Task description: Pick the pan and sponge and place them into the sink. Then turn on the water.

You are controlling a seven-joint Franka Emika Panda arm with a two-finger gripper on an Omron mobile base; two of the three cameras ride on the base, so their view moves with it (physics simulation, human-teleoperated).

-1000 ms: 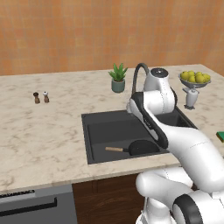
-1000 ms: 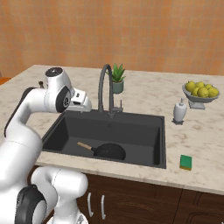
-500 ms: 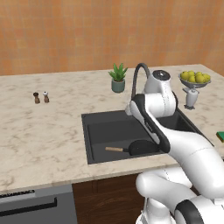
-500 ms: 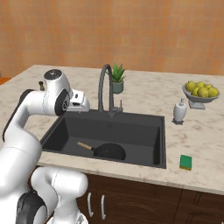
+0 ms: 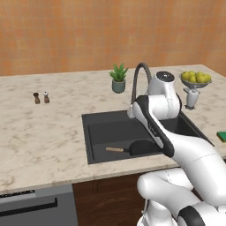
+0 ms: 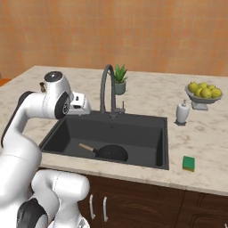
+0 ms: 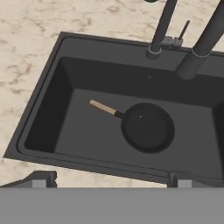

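The black pan (image 5: 143, 147) (image 6: 111, 152) (image 7: 148, 127) lies flat on the floor of the dark sink (image 5: 86, 132) (image 6: 133, 129) (image 7: 65, 109), its wooden handle pointing left. The green sponge (image 6: 189, 163) (image 5: 222, 136) rests on the counter just right of the basin. My gripper (image 6: 79, 105) (image 7: 111, 180) hovers open and empty above the sink's left part, looking down on the pan; its fingertips (image 7: 41, 178) stand wide apart. The arched faucet (image 5: 139, 75) (image 6: 106, 84) (image 7: 162, 26) rises behind the basin, and no water runs from it.
A potted plant (image 6: 119, 80) stands behind the faucet. At the right back are a soap dispenser (image 6: 181, 112) and a bowl of lemons (image 6: 202, 92). Two small shakers (image 5: 40, 97) sit on the left counter. A dishwasher front (image 5: 35, 205) is below.
The arm has shifted only slightly above the sink. The pan and the sponge lie where they were, and the jaws stay wide.
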